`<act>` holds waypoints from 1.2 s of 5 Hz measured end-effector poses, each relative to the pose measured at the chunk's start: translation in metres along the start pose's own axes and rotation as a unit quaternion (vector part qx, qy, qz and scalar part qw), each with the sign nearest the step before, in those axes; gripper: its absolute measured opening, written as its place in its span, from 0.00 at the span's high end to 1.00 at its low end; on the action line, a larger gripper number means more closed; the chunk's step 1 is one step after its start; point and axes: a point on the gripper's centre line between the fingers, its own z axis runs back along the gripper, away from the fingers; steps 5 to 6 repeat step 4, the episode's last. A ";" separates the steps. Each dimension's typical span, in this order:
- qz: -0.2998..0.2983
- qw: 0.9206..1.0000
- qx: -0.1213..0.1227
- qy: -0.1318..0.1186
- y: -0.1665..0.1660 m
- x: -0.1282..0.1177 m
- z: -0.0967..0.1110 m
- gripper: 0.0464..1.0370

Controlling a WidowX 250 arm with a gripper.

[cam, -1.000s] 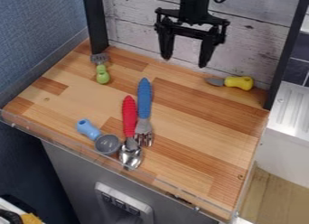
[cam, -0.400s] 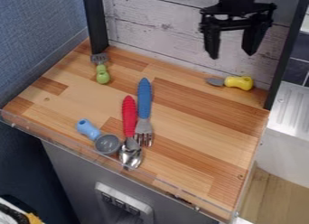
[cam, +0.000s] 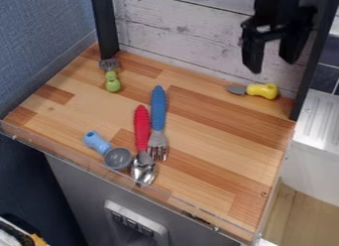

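1. Counter, wood-block top, backed by a wall of pale painted boards.
2. Gripper, black: fingers spread wide, nothing between them; hangs above the counter's far right side, in front of the wall.
3. Knife, yellow handle, short grey blade: lies flat below the gripper, near the wall; nearest item to it.
4. Risk, knife: its bulbous handle may roll or swivel under an off-centre fingertip; the close wall may block a finger.
5. Risk, right post: the gripper appears near it, so a sideways drift could cause a knock.
6. Risk, centre group: the blue-handled fork and red-handled spoon lie so near each other that gripping one could drag its neighbour. The light-blue-handled scoop, just beside the spoon's bowl, could be shoved too.
7. Count, utensils: five. One knife, one fork, one spoon, one scoop, one green-handled turner, far left.
8. Count, fixtures: one counter, two black posts, one gripper.
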 end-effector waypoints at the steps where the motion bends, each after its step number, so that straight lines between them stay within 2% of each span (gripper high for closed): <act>1: -0.057 0.998 0.003 0.004 0.001 -0.006 -0.028 0.04; 2: -0.141 0.990 0.007 0.008 0.007 -0.010 -0.051 0.04; 3: -0.224 0.974 0.012 0.013 0.012 -0.012 -0.072 0.04; 4: -0.248 0.969 0.011 0.016 0.009 -0.019 -0.082 0.04; 6: -0.248 0.969 0.011 0.016 0.009 -0.019 -0.082 0.04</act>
